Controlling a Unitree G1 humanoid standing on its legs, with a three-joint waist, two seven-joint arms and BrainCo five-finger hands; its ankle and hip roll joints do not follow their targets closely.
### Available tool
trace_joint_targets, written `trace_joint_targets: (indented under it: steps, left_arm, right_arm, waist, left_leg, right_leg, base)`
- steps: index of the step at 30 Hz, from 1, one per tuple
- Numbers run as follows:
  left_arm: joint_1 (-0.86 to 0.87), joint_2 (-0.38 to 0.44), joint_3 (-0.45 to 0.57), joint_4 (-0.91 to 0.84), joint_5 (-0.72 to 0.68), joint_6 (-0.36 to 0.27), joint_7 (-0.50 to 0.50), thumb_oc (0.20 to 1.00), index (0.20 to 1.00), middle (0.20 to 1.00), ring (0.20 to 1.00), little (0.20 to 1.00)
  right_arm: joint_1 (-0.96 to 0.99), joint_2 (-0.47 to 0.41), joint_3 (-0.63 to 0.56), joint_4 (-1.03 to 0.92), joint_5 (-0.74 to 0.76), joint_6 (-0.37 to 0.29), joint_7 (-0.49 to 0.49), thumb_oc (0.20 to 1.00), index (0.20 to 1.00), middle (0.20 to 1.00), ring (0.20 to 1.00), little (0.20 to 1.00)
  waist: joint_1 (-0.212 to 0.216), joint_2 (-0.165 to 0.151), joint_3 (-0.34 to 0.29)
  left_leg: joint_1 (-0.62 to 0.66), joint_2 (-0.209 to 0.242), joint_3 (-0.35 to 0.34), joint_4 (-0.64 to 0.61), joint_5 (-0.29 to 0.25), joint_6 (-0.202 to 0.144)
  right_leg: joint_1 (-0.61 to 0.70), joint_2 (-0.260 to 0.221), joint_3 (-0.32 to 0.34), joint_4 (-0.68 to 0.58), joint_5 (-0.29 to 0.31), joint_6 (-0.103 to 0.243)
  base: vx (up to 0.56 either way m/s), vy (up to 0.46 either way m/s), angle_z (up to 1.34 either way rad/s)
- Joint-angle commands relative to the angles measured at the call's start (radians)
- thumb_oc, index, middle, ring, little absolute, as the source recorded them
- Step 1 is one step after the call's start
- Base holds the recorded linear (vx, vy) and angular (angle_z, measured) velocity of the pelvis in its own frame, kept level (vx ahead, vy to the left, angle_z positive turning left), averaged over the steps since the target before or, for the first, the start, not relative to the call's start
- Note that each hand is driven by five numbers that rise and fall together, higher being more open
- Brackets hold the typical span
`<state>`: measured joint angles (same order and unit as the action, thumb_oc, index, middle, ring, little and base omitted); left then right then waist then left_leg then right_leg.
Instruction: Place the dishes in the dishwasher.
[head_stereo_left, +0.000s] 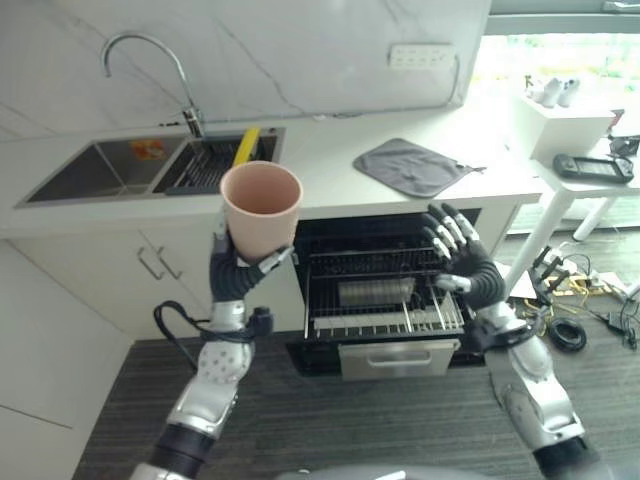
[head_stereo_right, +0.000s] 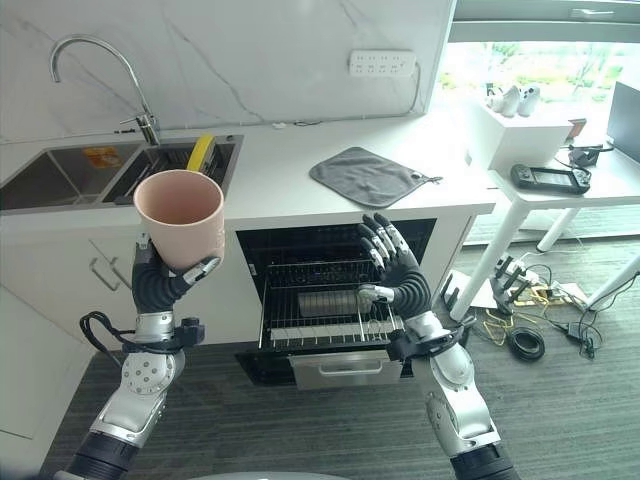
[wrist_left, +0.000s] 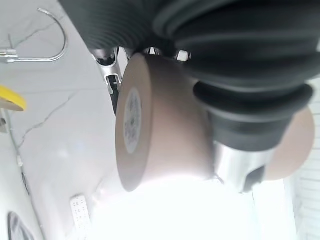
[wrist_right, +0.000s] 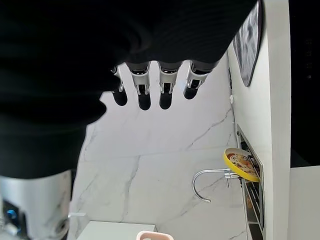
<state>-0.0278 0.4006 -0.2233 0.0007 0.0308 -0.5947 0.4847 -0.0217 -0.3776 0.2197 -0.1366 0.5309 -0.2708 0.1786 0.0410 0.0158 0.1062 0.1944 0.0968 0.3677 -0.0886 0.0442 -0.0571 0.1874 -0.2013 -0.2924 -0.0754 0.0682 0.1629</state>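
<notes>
My left hand (head_stereo_left: 236, 268) is curled round the upright pink cup (head_stereo_left: 261, 208), held high at ten o'clock from the dishwasher rack (head_stereo_left: 385, 295), my right hand (head_stereo_left: 462, 255) spread empty; a careless swing could knock it on the counter edge (head_stereo_left: 330, 206).

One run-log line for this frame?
left hand: holding pink plastic cup upright | right hand: open, empty | pulled-out wire dishwasher rack: cup not in

One pink cup (head_stereo_left: 261, 209) sits at centre left of the frame, and one yellow plate (head_stereo_left: 246, 146) stands in the sink's (head_stereo_left: 100, 170) right basin at upper left, under one tap (head_stereo_left: 150, 70). One grey cloth (head_stereo_left: 410, 165) lies on the counter at upper right, one open dishwasher (head_stereo_left: 380, 300) fills the middle, and two hands show: left hand (head_stereo_left: 235, 270) and right hand (head_stereo_left: 460, 255)
</notes>
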Motion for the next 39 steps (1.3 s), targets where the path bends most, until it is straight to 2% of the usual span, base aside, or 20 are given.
trace_joint_targets:
  steps: [1, 2, 8, 10, 19, 24, 39]
  left_arm:
    - [-0.109, 0.035, -0.007, -0.011, 0.002, -0.028, 0.002, 0.2, 0.2, 0.2, 0.2, 0.2]
    - [-0.112, 0.035, -0.022, -0.006, -0.007, -0.004, -0.016, 0.2, 0.2, 0.2, 0.2, 0.2]
    - [-0.125, 0.022, -0.071, 0.02, -0.036, 0.046, -0.04, 0.2, 0.2, 0.2, 0.2, 0.2]
    - [-0.157, 0.009, -0.128, 0.035, -0.043, 0.073, -0.054, 0.2, 0.2, 0.2, 0.2, 0.2]
    - [-0.188, 0.002, -0.183, 0.029, -0.045, 0.094, -0.077, 0.2, 0.2, 0.2, 0.2, 0.2]
    - [-0.204, 0.004, -0.212, 0.02, -0.001, 0.096, -0.076, 0.2, 0.2, 0.2, 0.2, 0.2]
    - [-0.202, -0.001, -0.278, -0.008, -0.026, 0.122, -0.121, 0.2, 0.2, 0.2, 0.2, 0.2]
  right_arm:
    - [-0.079, 0.013, -0.019, -0.065, -0.004, 0.015, -0.013, 1.0, 1.0, 1.0, 1.0, 1.0]
    - [-0.098, 0.007, -0.001, -0.068, -0.025, 0.042, -0.025, 1.0, 1.0, 1.0, 1.0, 1.0]
    - [-0.142, 0.001, 0.055, -0.103, -0.022, 0.086, -0.03, 1.0, 1.0, 1.0, 1.0, 1.0]
    - [-0.181, 0.011, 0.137, -0.133, -0.086, 0.117, -0.062, 1.0, 1.0, 1.0, 1.0, 1.0]
    - [-0.23, 0.019, 0.182, -0.141, -0.12, 0.139, -0.093, 1.0, 1.0, 1.0, 1.0, 1.0]
    - [-0.246, 0.026, 0.205, -0.141, -0.101, 0.158, -0.106, 1.0, 1.0, 1.0, 1.0, 1.0]
    - [-0.271, 0.052, 0.213, -0.123, -0.113, 0.146, -0.197, 1.0, 1.0, 1.0, 1.0, 1.0]
  waist:
    - [0.014, -0.026, -0.007]
    - [0.022, -0.027, -0.009]
    - [0.036, -0.029, -0.01]
    - [0.045, -0.025, -0.009]
    - [0.048, -0.024, -0.009]
    - [0.049, -0.023, -0.007]
    - [0.052, -0.02, -0.002]
  left_leg:
    - [-0.016, 0.01, -0.085, 0.094, -0.127, 0.024]
    - [-0.014, 0.007, -0.091, 0.091, -0.128, 0.026]
    - [-0.009, 0.003, -0.1, 0.085, -0.127, 0.029]
    - [-0.003, -0.004, -0.101, 0.085, -0.128, 0.032]
    - [0.002, -0.007, -0.094, 0.088, -0.132, 0.034]
    - [0.007, -0.011, -0.09, 0.089, -0.134, 0.036]
    - [0.016, -0.018, -0.083, 0.088, -0.138, 0.044]
  right_leg:
    - [-0.006, -0.03, -0.021, 0.098, -0.116, -0.001]
    - [-0.003, -0.029, -0.019, 0.095, -0.116, -0.002]
    - [0.004, -0.029, -0.012, 0.086, -0.111, -0.004]
    - [0.015, -0.029, -0.003, 0.075, -0.109, -0.007]
    - [0.025, -0.031, 0.0, 0.068, -0.107, -0.01]
    - [0.028, -0.03, 0.002, 0.067, -0.107, -0.012]
    - [0.036, -0.032, 0.0, 0.066, -0.106, -0.013]
  base:
    - [0.01, -0.007, 0.11]
    - [0.0, -0.008, 0.08]
    - [0.0, -0.009, 0.12]
    - [0.0, 0.0, 0.0]
    - [0.0, 0.0, 0.0]
    - [0.0, 0.0, 0.0]
    - [0.0, 0.0, 0.0]
